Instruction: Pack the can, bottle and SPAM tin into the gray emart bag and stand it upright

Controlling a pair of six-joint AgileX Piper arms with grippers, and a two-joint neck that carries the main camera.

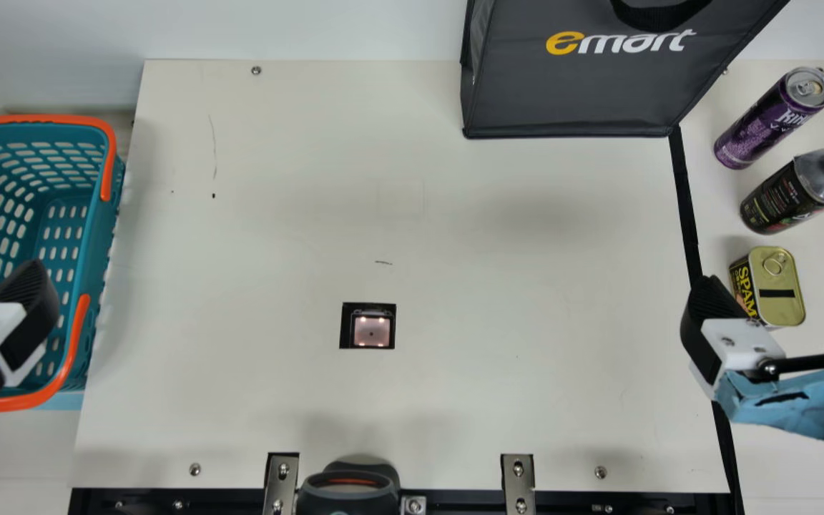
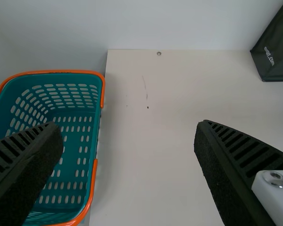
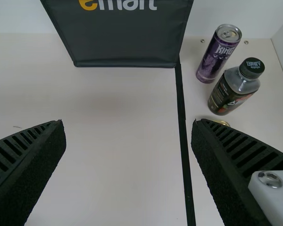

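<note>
Here's the right claw (image 1: 777, 282), spread wide at the right side of the tabletop (image 1: 455, 214), two ribbed fingers well apart and nothing gripped between them. Over on the left, the other claw (image 1: 15, 315) hangs above the teal basket (image 1: 109, 214) with its orange handles; its wrist view gives two fingers well apart too, and it has hold of nothing.

Out from the right claw, then: the SPAM tin (image 1: 787, 275) sits ring-pull lid up, partly behind a finger in the main view, and in the right wrist view just a bit of its rim peeks past a finger. Next along toward the far edge, there's the bottle (image 1: 784, 197), upright under its dark cap, and beyond that the purple can (image 1: 773, 118), upright as well. All three stand to the right of the black strip (image 1: 687, 200), outside the bag.

And the gray emart bag (image 1: 576, 86): upright at the far edge, just left of the can, lettering facing the robot, its black handle (image 1: 659, 16) up top. Down in the middle, a small black-framed square (image 1: 371, 331) lies flat on the tabletop.
</note>
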